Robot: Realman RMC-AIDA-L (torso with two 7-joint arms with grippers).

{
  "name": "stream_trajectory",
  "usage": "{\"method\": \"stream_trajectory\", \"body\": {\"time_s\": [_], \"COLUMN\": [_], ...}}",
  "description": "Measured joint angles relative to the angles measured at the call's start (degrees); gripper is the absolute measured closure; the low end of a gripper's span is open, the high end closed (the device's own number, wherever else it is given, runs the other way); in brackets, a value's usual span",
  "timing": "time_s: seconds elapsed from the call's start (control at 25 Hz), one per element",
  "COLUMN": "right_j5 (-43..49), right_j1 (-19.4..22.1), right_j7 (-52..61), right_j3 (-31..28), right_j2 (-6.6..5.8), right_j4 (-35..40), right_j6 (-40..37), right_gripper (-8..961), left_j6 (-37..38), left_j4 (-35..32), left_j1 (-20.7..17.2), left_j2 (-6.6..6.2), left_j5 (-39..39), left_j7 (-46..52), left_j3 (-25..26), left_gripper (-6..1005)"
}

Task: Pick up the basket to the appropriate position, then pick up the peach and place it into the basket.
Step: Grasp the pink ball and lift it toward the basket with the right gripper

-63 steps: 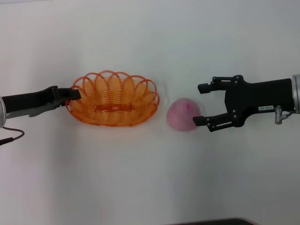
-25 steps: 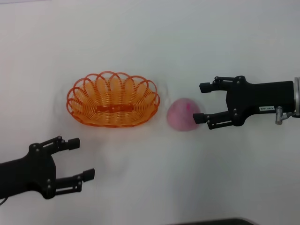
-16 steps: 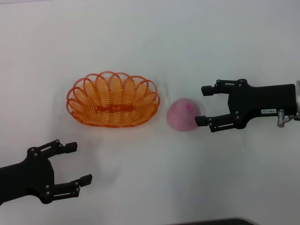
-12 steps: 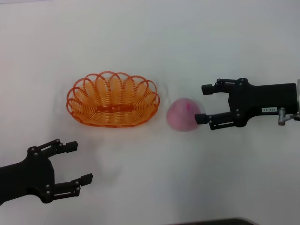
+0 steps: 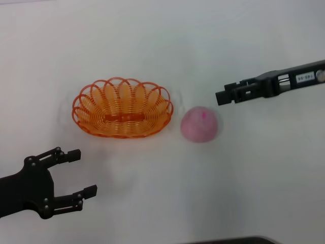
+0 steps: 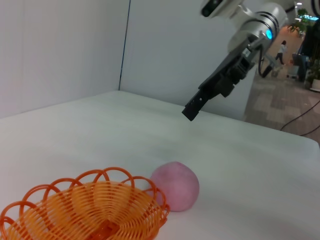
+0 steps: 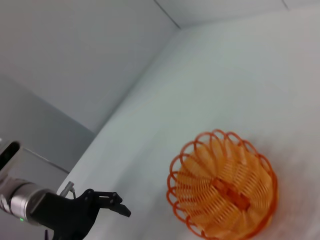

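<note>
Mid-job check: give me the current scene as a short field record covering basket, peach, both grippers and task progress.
basket: upright on the white table, holding nothing
peach: on the table just right of the basket, outside it, not gripped
left gripper: open, holding nothing, near the table's front left, apart from the basket
right gripper: raised above and to the right of the peach, turned edge-on, not touching it; opening not readable
progress: basket placed; peach not yet picked up

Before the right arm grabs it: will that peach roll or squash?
The peach looks round and sits loose on the white table, so a nudge would probably roll it toward the basket. Its matte, fuzzy-looking skin suggests decent grip. Firmness can't be judged.
</note>
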State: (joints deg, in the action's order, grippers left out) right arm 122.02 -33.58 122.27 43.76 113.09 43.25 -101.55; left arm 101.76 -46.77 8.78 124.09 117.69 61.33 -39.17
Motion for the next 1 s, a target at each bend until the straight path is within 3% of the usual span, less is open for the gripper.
{"method": "stream_trajectory", "body": {"time_s": [0.16,0.4,0.68,1.0], "right_j5": [4.6,14.6,30.3,38.4], "right_j1": [-2.8,-8.3,-15.7,-20.6], "right_j7": [9.0,21.9,24.4,21.3], "right_j3": [-0.5,-0.3,4.7,11.2], "right_j2": [-0.77,-0.01,2.71,5.34], "right_j4": [1.2,6.5,9.8,11.0], "right_j6": [-0.5,-0.7,-0.9,1.0], "right_gripper": [32,35,37,37], "left_j6": [0.2,0.4,0.0,-0.2], "left_j4": [-0.3,-0.2,0.1,0.2], "left_j1": [-0.1,-0.1,0.1,0.1], "left_j2": [-0.02,0.0,0.01,0.01], "left_j5": [0.2,0.4,0.9,1.1], "left_j7": [0.0,0.0,0.5,1.3], "left_j3": [0.0,0.1,-0.1,0.0], "left_gripper": [139,140,139,139]}}
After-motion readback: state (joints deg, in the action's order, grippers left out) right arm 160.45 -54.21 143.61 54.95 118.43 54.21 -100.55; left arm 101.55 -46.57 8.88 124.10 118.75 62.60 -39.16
